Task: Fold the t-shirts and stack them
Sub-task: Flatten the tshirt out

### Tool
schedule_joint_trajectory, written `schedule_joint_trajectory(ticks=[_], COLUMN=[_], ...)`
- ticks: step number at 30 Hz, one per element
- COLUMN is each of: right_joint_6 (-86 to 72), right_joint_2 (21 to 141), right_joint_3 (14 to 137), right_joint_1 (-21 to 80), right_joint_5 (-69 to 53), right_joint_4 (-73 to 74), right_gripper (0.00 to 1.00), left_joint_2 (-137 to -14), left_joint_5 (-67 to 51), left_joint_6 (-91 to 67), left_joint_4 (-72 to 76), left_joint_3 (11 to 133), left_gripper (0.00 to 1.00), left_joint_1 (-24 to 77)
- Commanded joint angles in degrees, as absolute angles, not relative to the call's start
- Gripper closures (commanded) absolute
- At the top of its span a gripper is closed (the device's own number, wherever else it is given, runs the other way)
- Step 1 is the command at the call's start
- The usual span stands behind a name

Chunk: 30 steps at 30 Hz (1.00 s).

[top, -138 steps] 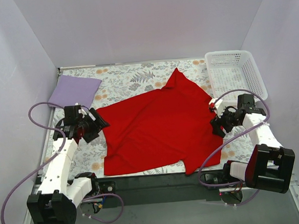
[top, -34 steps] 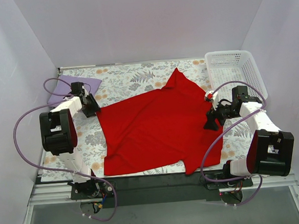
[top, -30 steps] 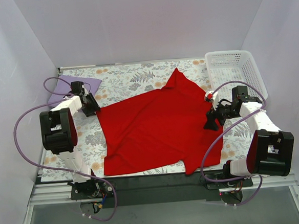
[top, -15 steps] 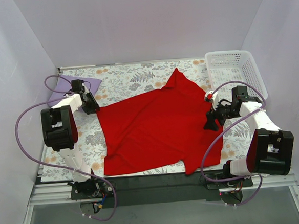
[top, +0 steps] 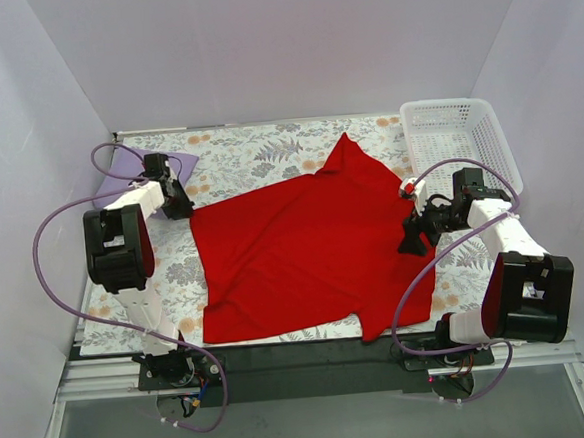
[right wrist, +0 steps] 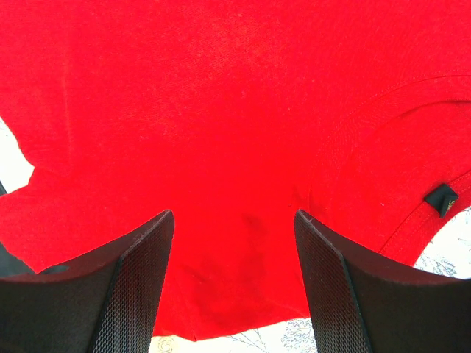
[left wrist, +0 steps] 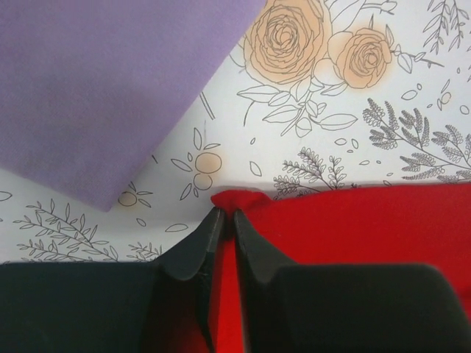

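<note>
The red t-shirt (top: 309,248) lies spread over the middle of the floral cloth. My left gripper (top: 183,209) is at its far-left corner; in the left wrist view (left wrist: 223,215) its jaws are pinched shut on that red corner (left wrist: 239,200). The lavender t-shirt (top: 128,170) lies folded at the back left, close beside the left gripper (left wrist: 96,88). My right gripper (top: 412,241) hovers over the shirt's right edge; in the right wrist view (right wrist: 234,217) its fingers (right wrist: 140,272) stand wide apart above red cloth (right wrist: 235,110), holding nothing.
A white lattice basket (top: 459,147) stands at the back right. The grey floral cloth (top: 257,151) covers the table. White walls close in the left, back and right. A small dark tag (right wrist: 444,198) shows at the shirt's neckline.
The left gripper has closed onto the red shirt's far-left corner after moving well across and down to it. The right arm has moved only a little.
</note>
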<state>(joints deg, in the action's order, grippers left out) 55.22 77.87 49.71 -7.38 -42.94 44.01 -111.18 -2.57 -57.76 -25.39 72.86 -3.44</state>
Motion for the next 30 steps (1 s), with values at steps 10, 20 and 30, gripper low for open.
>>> schedule_joint_trajectory(ticks=[10, 20, 30], right_joint_6=[55.81, 51.33, 34.74], right_joint_2=[77.43, 83.30, 101.49], right_joint_3=[50.27, 59.84, 82.50], right_joint_1=[-3.70, 7.46, 9.93], right_joint_5=[-41.84, -41.13, -38.87], right_joint_4=[45.97, 45.62, 37.55], right_gripper=[0.27, 0.28, 0.33], left_joint_2=[-101.44, -92.64, -84.74], left_joint_5=[-6.06, -8.35, -9.93], left_joint_6=[-57.74, -57.83, -56.78], left_joint_4=[-21.37, -17.14, -13.62], left_joint_3=[65.22, 55.74, 49.84], left_gripper=[1.00, 1.00, 1.00], left_joint_1=[-2.20, -2.28, -2.29])
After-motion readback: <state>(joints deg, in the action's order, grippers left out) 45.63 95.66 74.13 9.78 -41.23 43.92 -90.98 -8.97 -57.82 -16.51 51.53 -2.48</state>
